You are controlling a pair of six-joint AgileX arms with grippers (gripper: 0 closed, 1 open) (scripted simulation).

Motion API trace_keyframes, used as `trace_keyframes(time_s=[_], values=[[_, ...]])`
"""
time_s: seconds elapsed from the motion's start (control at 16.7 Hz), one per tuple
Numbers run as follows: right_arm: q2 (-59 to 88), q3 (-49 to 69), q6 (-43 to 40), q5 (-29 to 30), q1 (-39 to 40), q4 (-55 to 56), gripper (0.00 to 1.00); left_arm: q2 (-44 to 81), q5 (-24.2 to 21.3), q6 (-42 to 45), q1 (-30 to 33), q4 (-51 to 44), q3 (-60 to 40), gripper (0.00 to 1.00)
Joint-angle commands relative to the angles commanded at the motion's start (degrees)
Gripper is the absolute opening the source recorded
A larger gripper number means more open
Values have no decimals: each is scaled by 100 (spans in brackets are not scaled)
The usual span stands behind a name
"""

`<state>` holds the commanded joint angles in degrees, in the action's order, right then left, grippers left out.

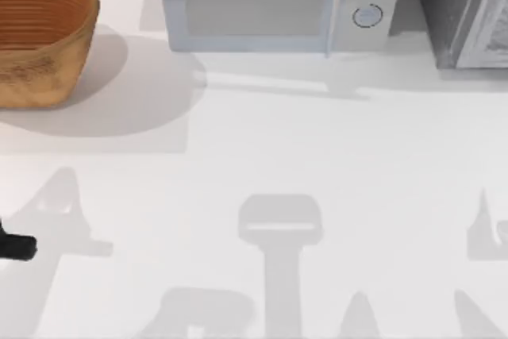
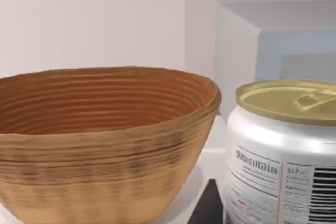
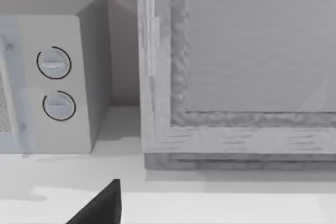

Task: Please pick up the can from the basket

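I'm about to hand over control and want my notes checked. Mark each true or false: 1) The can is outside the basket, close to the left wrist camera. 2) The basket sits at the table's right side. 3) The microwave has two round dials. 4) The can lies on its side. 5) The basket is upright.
1) True: the can stands beside the basket, outside its wall, near the left wrist camera.
2) False: the basket is at the table's far left.
3) True: the microwave carries two round dials, one above the other.
4) False: it is upright, gold end up.
5) True: its opening faces up.
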<state>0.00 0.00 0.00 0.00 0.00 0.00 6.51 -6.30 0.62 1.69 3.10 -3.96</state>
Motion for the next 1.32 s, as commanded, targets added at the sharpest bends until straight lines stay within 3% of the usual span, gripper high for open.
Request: trace_keyframes(time_s=[0.72,1.32], values=[[0,0,0,0,0,0,100,3632,-2776,152,534,1614,-1709,0],[0,0,0,0,0,0,100,6631,-4715,141,835,3048,-3013,0]])
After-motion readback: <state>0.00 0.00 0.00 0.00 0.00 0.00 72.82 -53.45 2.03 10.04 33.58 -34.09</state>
